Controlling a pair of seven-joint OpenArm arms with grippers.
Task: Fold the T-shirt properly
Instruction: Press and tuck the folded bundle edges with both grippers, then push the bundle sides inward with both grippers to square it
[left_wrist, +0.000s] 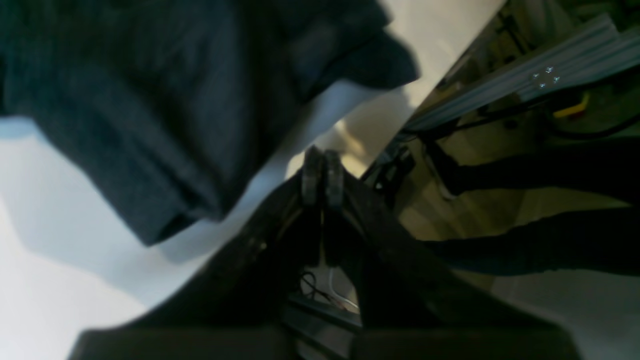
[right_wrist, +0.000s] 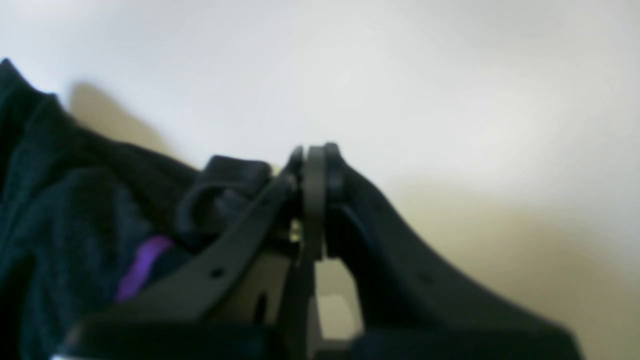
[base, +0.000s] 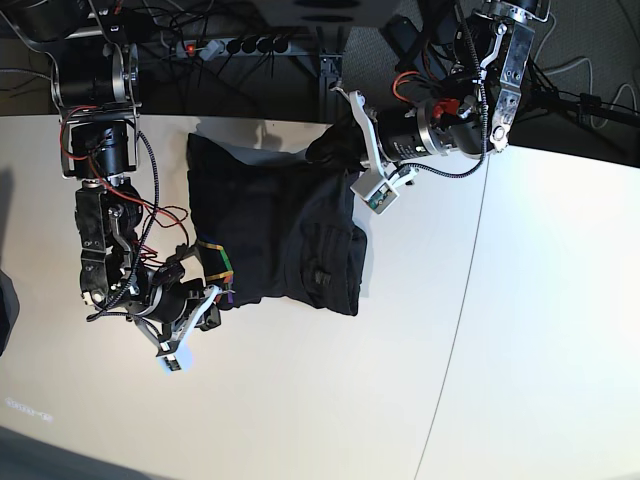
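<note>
T-shirt (base: 280, 235) cloth lies just beside both grippers, though only the right one pinches it: in the left wrist view the left gripper (left_wrist: 322, 175) has its two fingertips pressed together with nothing between them, poised over the pale table (left_wrist: 60, 280) near its edge, while a dark sleeve hangs in the upper left of that frame; in the right wrist view the right gripper (right_wrist: 315, 170) is shut on an edge of the shirt, its tips over bare table, with dark folds and a purple streak of the print at the lower left of the frame. Seen from the base view, the left gripper (base: 330, 145) sits at the shirt's top right corner, near the table's far edge, and the right gripper (base: 222, 285) sits at the shirt's lower left corner beside the coloured print (base: 222, 268). The shirt lies rumpled and partly folded in the upper middle-left of the table (base: 330, 400), with cables and a power strip (base: 235, 45) beyond the far edge
</note>
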